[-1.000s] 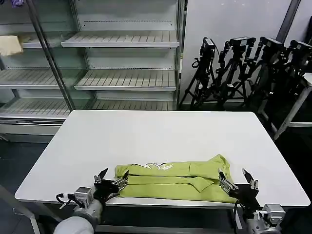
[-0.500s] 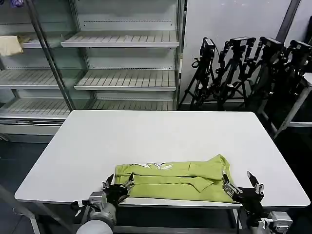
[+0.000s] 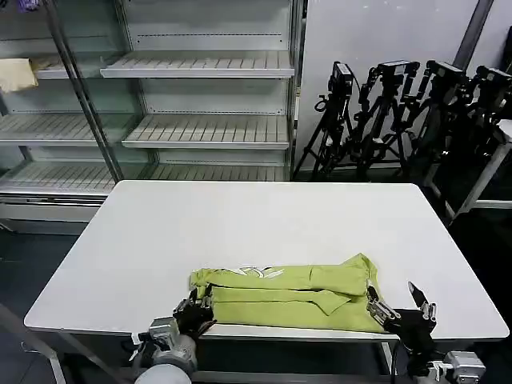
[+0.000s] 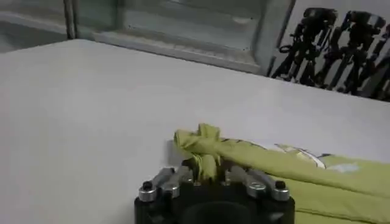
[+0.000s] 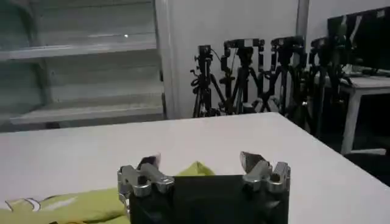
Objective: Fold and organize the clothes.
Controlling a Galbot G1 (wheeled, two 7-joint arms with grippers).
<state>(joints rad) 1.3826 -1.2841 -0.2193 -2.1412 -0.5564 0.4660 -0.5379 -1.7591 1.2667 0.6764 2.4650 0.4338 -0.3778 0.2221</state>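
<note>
T-shirt (image 3: 288,296) lies folded into a long band along the near edge of the white table (image 3: 264,216), small white print facing up near its left end. Its near hem sits almost at the table lip; little room between cloth and edge. The rest of the tabletop beyond the shirt is bare, wide open out to the far and side edges.

Left gripper (image 3: 194,308) is at the near-left corner of the shirt, right at the table edge. In the left wrist view the left gripper (image 4: 206,175) has its fingers closed in tight on a bunched corner of the T-shirt (image 4: 274,167), cloth poking up between them.

Right gripper (image 3: 400,306) is at the near-right end of the shirt, just off the table lip. Fingers spread wide, holding nothing; one fingertip is close to the shirt's right end, contact hard to tell. In the right wrist view the right gripper (image 5: 201,164) shows the same wide gap, with the T-shirt (image 5: 67,204) low and partly hidden behind the gripper body.

Both arms are cut off by the bottom of the head view. Behind the table: metal shelves (image 3: 200,96) and a cluster of tripods (image 3: 408,112).
</note>
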